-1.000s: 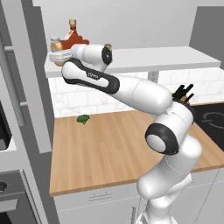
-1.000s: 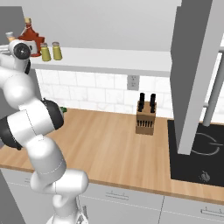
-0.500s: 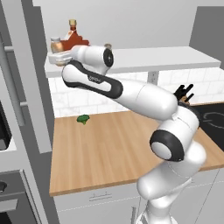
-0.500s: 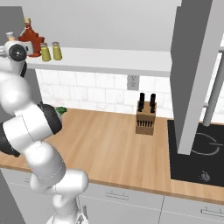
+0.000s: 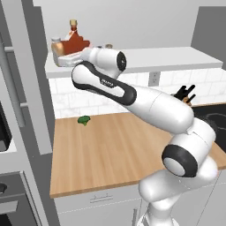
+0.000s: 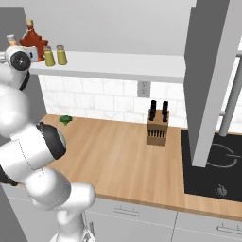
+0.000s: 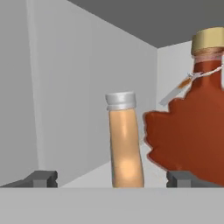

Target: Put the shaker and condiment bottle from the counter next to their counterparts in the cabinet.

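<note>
Condiment bottle (image 7: pixel 125 144) stood upright on the cabinet (image 6: pixel 118 66) shelf's left end beside the maple-leaf bottle (image 7: pixel 192 122), between the spread fingers of the empty gripper (image 7: pixel 113 178); likely light, rigid, slick, best gripped mid-body.

Long white open shelf (image 6: pixel 123 66) with grey back wall runs across the top. At its 9 o'clock end: dark-red maple-leaf bottle with gold cap (image 6: pixel 33 41), then two olive-yellow grey-capped shakers (image 6: pixel 49 56) (image 6: pixel 61 55) just beside it at 3 o'clock. Light-brown wooden plank countertop (image 6: pixel 118 160) below carries a small green item (image 6: pixel 65 120) and a wooden knife block (image 6: pixel 157 126).
</note>
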Robot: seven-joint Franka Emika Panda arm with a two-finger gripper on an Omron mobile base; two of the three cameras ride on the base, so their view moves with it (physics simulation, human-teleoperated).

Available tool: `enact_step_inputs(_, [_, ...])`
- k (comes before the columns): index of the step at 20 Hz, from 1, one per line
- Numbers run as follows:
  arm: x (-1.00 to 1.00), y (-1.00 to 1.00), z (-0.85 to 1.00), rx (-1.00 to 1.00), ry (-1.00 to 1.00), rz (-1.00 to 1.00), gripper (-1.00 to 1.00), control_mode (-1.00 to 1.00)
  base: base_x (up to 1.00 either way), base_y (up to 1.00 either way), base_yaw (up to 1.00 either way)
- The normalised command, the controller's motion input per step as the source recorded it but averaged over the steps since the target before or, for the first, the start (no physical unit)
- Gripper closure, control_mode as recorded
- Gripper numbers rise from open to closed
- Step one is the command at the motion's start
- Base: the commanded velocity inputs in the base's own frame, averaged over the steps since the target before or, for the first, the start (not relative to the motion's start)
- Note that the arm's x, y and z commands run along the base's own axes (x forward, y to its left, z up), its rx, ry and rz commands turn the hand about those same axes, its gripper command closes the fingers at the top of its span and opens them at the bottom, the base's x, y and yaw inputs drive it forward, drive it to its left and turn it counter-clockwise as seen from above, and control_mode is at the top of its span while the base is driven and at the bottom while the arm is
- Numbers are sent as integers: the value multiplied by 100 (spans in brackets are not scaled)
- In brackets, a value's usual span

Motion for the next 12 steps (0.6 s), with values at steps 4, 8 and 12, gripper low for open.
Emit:
enact_step_inputs(4, [-85, -33, -21, 0, -7, 6, -100, -100, 0, 0, 0])
enact_step_inputs(8, [-100, -9, -39, 0, -9, 12, -100, -100, 0, 0, 0])
enact_step_inputs(12, [-100, -15, -87, 0, -4, 10, -100, -100, 0, 0, 0])
